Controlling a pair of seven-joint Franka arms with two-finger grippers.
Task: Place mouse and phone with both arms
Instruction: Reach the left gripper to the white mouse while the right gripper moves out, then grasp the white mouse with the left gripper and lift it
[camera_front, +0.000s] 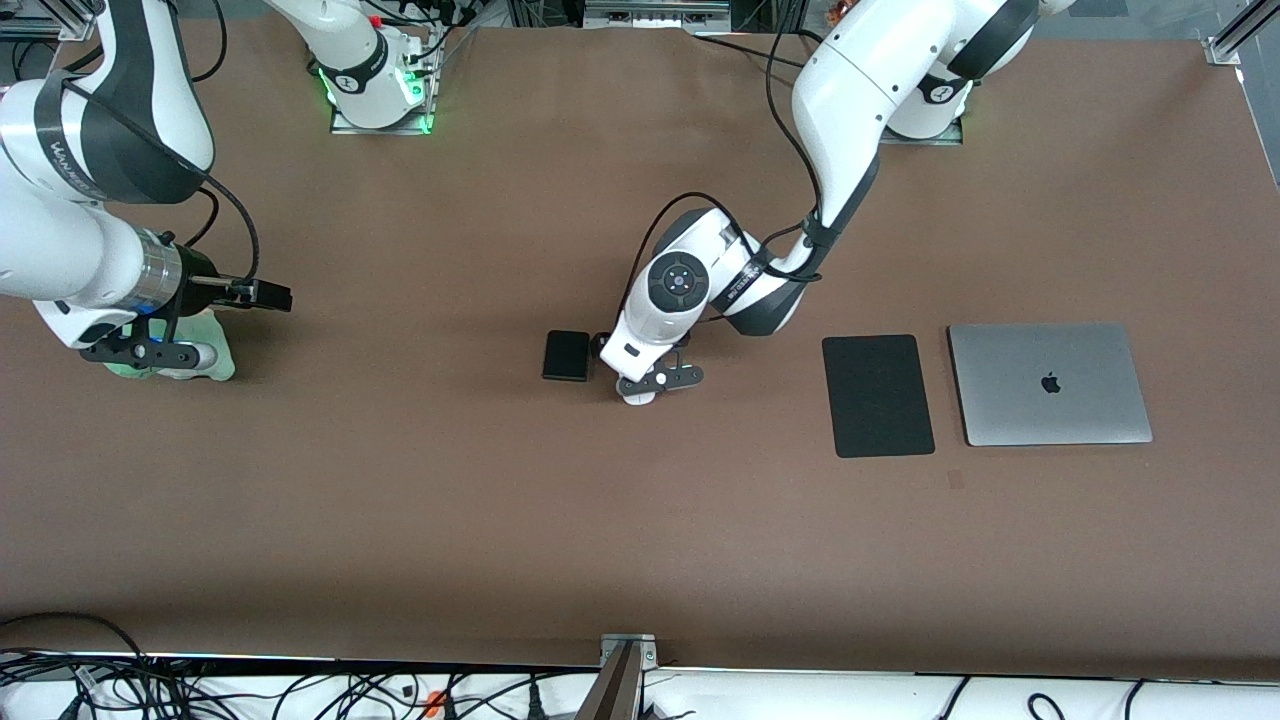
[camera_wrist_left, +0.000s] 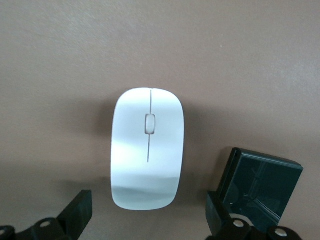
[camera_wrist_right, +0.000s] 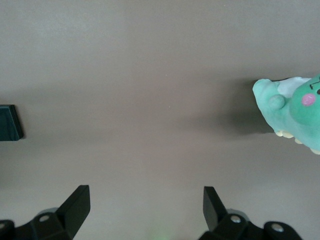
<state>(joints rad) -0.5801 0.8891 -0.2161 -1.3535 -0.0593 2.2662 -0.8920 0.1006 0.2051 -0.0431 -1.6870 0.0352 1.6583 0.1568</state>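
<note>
Left gripper (camera_wrist_left: 150, 220) wide open over mouse (camera_wrist_left: 147, 155); centre before closing, clear of phone (camera_wrist_left: 260, 182). Right gripper (camera_wrist_right: 145, 210) open, empty, waiting.

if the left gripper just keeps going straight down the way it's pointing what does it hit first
Most likely the mouse. The left gripper hangs open over it, one finger on each side, so the fingers themselves would probably straddle it and reach the table. The phone lies just beside one finger; how close is unclear.

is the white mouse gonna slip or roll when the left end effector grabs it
Probably slippery: the mouse has a glossy, curved shell, so the open left end effector may get little purchase on it. It looks rigid and lies flat on the table, so rolling seems unlikely.
</note>
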